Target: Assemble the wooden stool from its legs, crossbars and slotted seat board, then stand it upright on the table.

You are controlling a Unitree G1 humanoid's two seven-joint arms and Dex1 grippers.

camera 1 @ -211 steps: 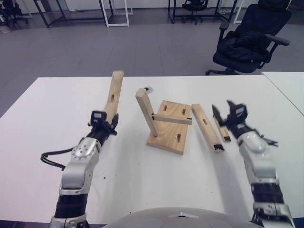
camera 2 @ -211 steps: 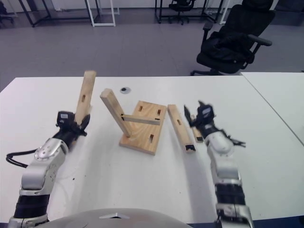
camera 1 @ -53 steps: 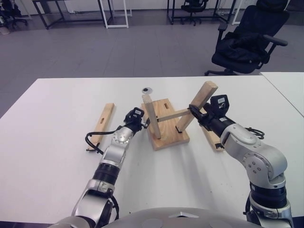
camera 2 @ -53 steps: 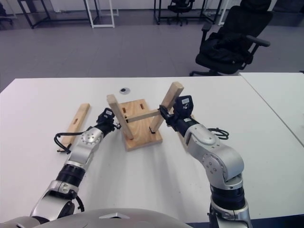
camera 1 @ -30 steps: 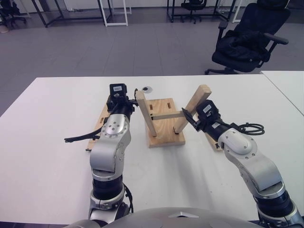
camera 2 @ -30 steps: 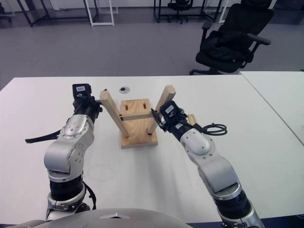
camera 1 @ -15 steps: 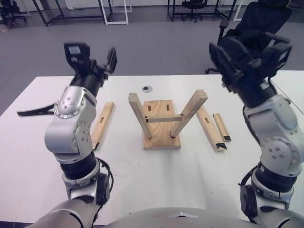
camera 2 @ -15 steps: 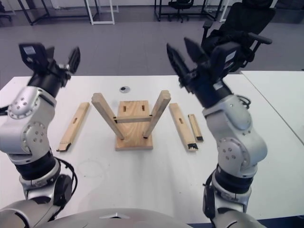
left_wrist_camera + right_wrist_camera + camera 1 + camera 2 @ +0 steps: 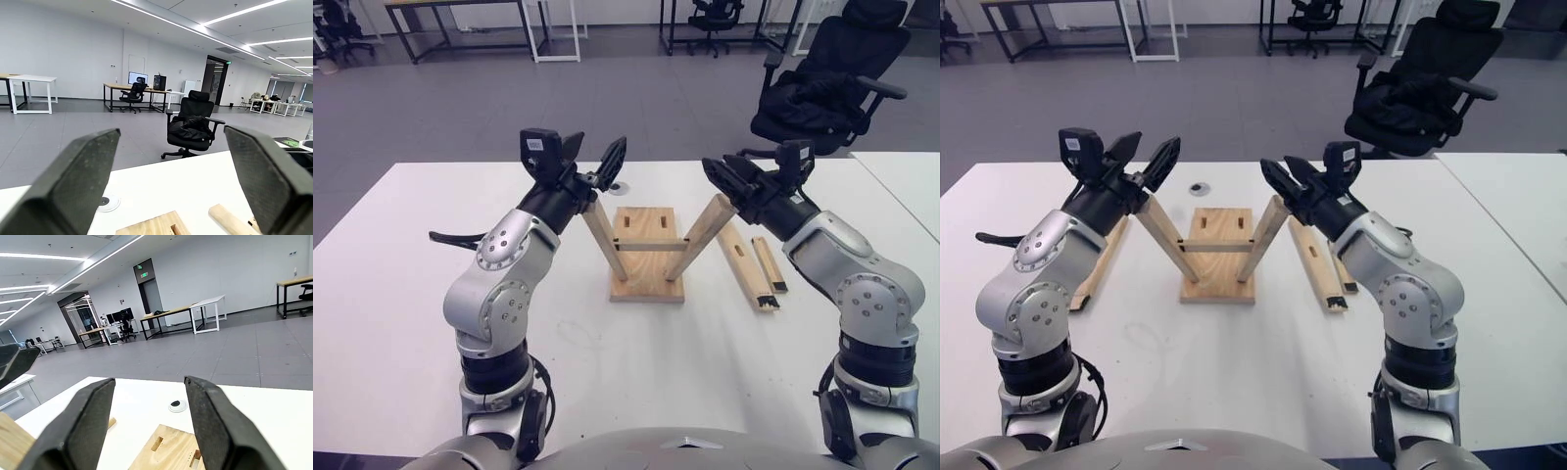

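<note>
While seat board (image 9: 646, 285) lies flat on table (image 9: 401, 294), left leg (image 9: 605, 235) and right leg (image 9: 701, 233) splayed up, crossbar (image 9: 651, 245) between, I find both claws gaping empty: left gripper (image 9: 597, 157) above left leg top, right gripper (image 9: 732, 176) beside right leg top; loose leg (image 9: 744, 264) just right of board, I'd grip it mid-length, enter slot square
</note>
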